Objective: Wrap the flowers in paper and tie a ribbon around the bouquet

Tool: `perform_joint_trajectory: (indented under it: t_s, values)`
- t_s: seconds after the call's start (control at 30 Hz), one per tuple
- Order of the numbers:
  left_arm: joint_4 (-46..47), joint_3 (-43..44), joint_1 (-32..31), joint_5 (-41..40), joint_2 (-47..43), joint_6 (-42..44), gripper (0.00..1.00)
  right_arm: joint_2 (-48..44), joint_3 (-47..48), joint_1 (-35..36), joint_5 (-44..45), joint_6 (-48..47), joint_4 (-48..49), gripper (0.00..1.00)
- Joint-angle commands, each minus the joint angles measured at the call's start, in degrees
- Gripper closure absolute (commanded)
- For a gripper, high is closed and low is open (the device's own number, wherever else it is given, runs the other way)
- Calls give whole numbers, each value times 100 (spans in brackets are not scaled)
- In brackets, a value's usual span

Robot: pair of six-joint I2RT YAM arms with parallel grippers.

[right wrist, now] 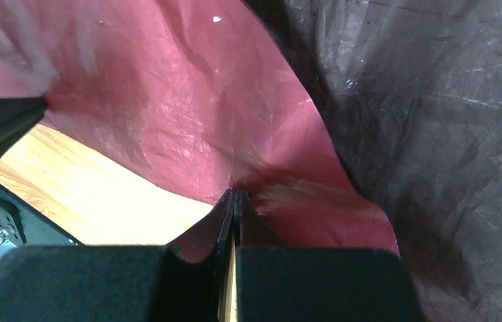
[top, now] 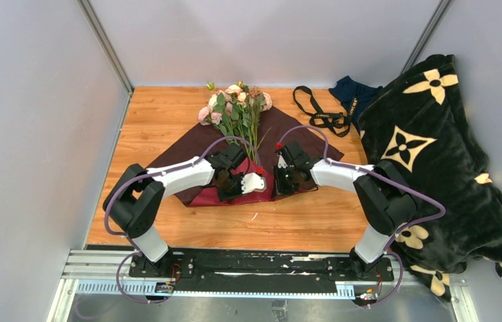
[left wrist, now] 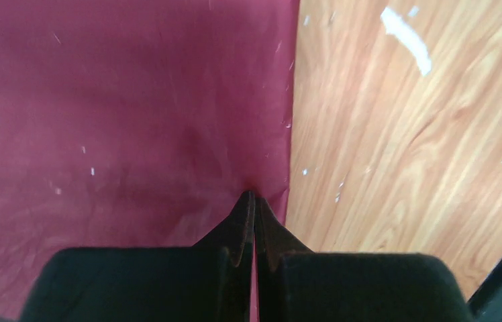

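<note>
The dark red paper (top: 194, 142) lies spread on the wooden table, its near part turned over to show a lighter red side (left wrist: 121, 114). The flowers (top: 235, 107), pink and cream roses with green stems, rest on its far half. My left gripper (left wrist: 254, 196) is shut on the paper close to its edge. Just to the right, my right gripper (right wrist: 235, 193) is shut on the paper's edge (right wrist: 188, 127) and holds it down at the table top. In the top view the two grippers (top: 247, 184) (top: 280, 184) sit close together at the sheet's near edge. The black ribbon (top: 321, 114) lies loose at the back right.
A dark navy cloth (top: 352, 94) lies behind the ribbon. A big black blanket with cream flower motifs (top: 429, 154) covers the right side and hangs over the table edge. Grey walls enclose the table. Bare wood (top: 302, 221) runs along the near side.
</note>
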Motion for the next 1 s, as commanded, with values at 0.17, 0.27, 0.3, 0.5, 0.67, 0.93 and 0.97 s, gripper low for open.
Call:
perform_joint_trajectory:
  t_s: [0.17,0.27,0.3,0.5,0.67,0.93,0.97]
  values:
    - [-290,-501,295,-894,163,939,100,-85,-380,-149,229,106,-163,100]
    - [-789,-747,368,-1222,36,1294,100,-104,-422,-196,232,98,-162,100]
    - [-944,-863,417,-1297,-61,1466,100,-97,-425,-211,224,98,-163,100]
    - [-1486,-1513,972,-1789,-640,2222,100,-75,-439,-220,214,82,-157,100]
    - [-1546,-1151,2090,-1996,-767,2407,100,-130,-508,-226,215,74,-161,100]
    - [-2098,602,1171,-726,-1265,1010,99,-222,-500,-221,153,112,-161,100]
    - [-2045,792,811,-484,-1239,820,97,-227,-489,-223,160,120,-167,100]
